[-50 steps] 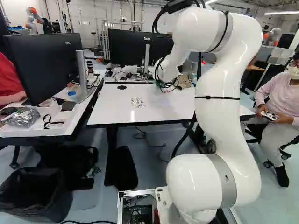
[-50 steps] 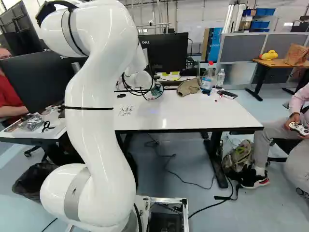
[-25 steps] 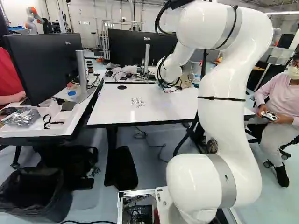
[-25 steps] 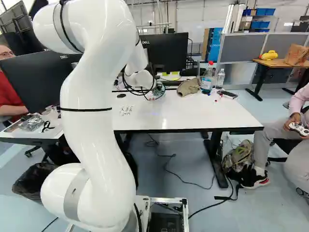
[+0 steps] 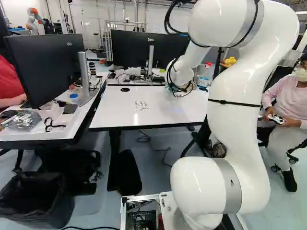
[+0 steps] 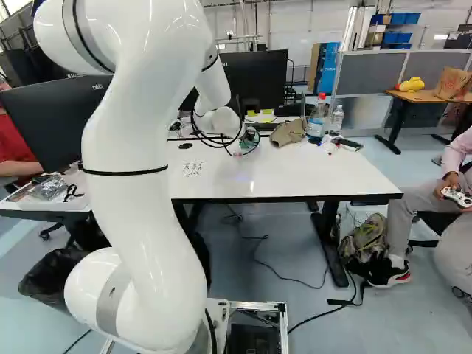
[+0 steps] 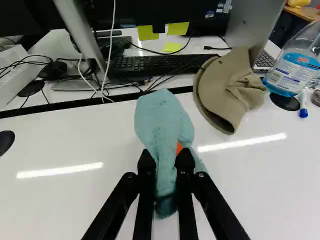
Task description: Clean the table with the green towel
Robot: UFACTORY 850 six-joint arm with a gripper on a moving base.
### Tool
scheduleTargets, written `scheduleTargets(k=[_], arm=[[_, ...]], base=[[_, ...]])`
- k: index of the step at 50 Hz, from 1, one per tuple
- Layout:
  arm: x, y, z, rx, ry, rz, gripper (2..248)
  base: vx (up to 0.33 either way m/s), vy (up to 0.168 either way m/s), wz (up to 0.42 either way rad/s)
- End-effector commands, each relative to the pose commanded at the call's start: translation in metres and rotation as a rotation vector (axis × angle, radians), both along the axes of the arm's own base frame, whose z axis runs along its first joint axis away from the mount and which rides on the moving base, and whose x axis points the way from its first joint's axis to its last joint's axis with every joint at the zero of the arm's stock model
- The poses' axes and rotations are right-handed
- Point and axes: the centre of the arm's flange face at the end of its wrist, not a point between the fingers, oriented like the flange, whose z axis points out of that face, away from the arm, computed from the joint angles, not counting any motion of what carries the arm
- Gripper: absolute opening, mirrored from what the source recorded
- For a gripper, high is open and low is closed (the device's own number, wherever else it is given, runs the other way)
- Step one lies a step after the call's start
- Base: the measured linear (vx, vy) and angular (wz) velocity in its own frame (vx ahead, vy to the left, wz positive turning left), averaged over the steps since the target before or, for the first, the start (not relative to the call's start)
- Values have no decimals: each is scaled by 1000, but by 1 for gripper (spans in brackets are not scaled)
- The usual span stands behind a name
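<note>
White rectangular table (image 5: 110,115): the surface to be cleaned, extending around and below the hand.
White jointed arm (image 5: 236,124): reaches over the table, carrying the hand at its end.
Tan cloth hat (image 7: 232,82): ahead of the hand and to its right, near the far edge.
Clear plastic bottle with blue contents and red cap (image 6: 317,119): right of the hat, farther from the hand; a wide rightward sweep could knock both.
Black two-fingered hand (image 7: 165,159): closed around the towel, pinching it from two sides.
Light green cloth towel (image 7: 162,117): in the hand, bunched, its free end lying ahead of the fingers.
Small dark handwritten marks (image 5: 141,105): left of the hand, nearer the base; unerased. Towel grasped, cleaning unfinished; these probably need wiping next.
</note>
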Motion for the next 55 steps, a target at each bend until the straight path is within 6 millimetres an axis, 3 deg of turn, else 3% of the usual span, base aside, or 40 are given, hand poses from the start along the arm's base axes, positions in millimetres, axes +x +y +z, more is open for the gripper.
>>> scheduleTargets(k=[37, 55], arm=[[-48, -49, 3, 4, 18, -100, 48], [-48, -49, 4, 4, 17, -100, 48]], base=[[0, 0, 0], [0, 0, 0]])
